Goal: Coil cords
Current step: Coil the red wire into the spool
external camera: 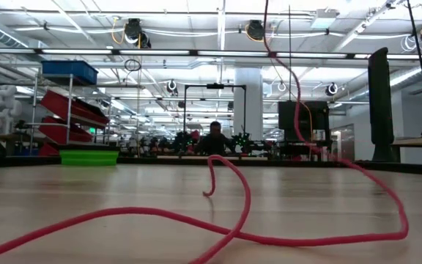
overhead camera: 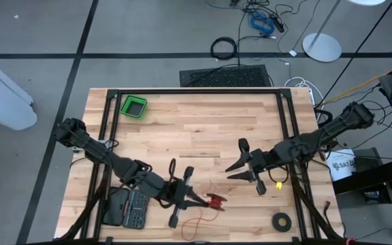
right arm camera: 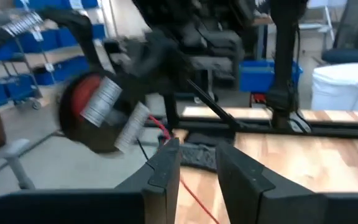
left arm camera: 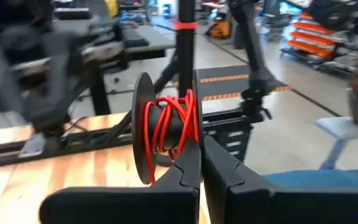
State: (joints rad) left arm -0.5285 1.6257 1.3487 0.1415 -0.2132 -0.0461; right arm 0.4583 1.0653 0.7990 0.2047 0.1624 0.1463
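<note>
The cord is red, part of it wound in a bundle (left arm camera: 171,127) on a small black reel. My left gripper (overhead camera: 194,199) (left arm camera: 201,165) is shut on that reel above the table's near middle. From the reel (right arm camera: 89,112) a strand (right arm camera: 161,132) hangs down toward the table; my right gripper (right arm camera: 197,155) (overhead camera: 231,168) stands open just to the right. The rest of the cord (overhead camera: 194,223) (external camera: 240,213) lies in slack loops on the wood, one strand (external camera: 293,110) rising off the table. My left gripper pinches the reel between its two fingertips, at the wound cord's near side (left arm camera: 188,146) next to the black flange (left arm camera: 143,137). The fingers come at it about level. The reel is lifted clear of the table, with its flange on edge. My right gripper is empty, with the red strand (right arm camera: 182,183) hanging beyond its fingertips.
A green bin (overhead camera: 133,107) (external camera: 89,156) sits at the far left of the table. A flat black tape ring (overhead camera: 282,220) lies near the front right corner. A black box (overhead camera: 129,207) lies under my left arm. A black metal frame (overhead camera: 196,90) borders the table.
</note>
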